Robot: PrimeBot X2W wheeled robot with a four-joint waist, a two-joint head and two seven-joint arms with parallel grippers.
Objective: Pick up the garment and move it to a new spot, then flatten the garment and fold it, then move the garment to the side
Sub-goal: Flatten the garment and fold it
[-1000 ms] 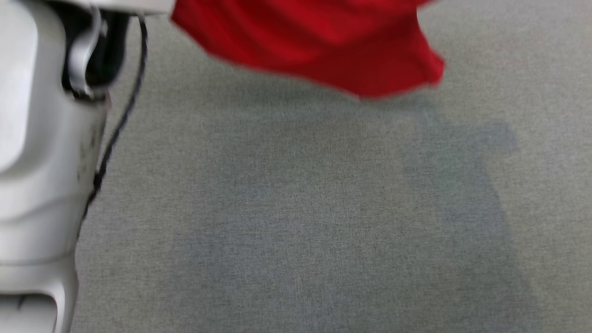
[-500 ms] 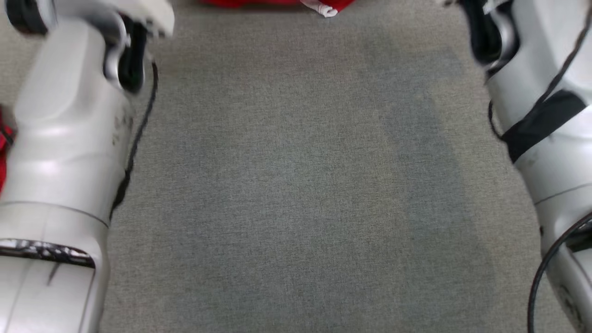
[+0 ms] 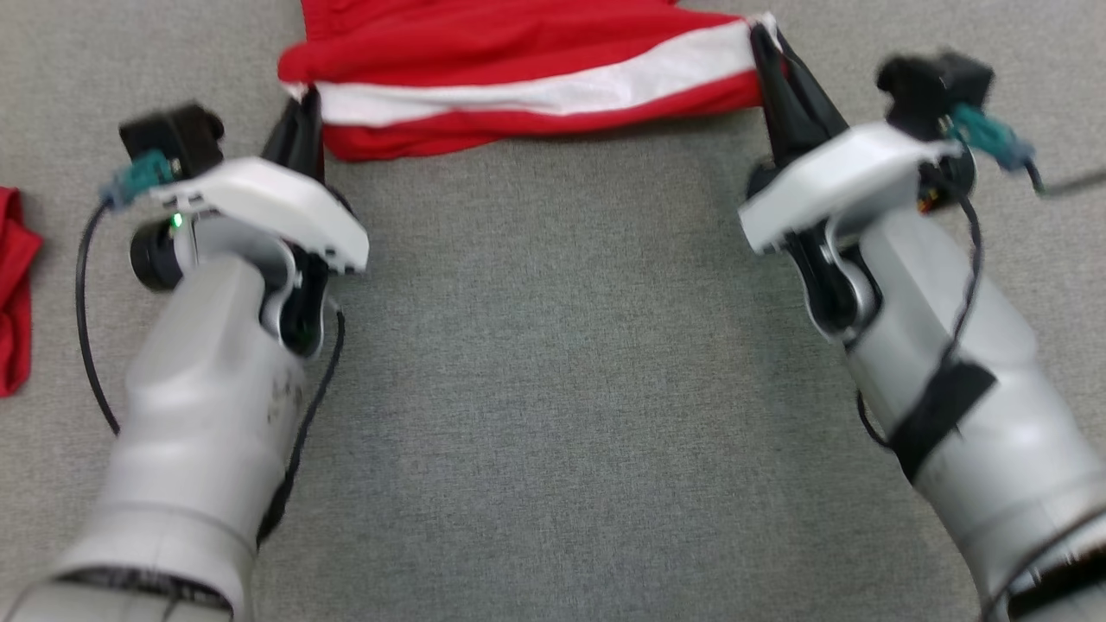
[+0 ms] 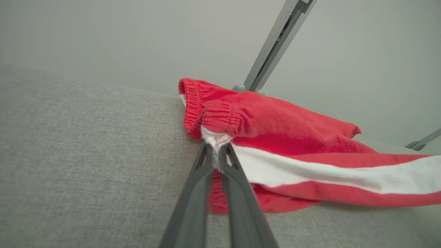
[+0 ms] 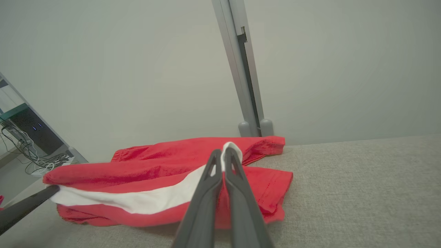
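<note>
Left of my left pincer (image 3: 301, 108) a red cloth (image 3: 13, 285) is cut off. Left pincer and right pincer (image 3: 767, 43) each clench an end of the red shorts (image 3: 518, 52), stretched between them on the tabletop (image 3: 553, 389), far edge cropped. Half a second ago only a sliver showed; my head camera has shifted.

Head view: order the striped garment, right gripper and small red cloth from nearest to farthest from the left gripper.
1. striped garment, held by the left gripper.
2. small red cloth, left edge.
3. right gripper, garment's other end.
</note>
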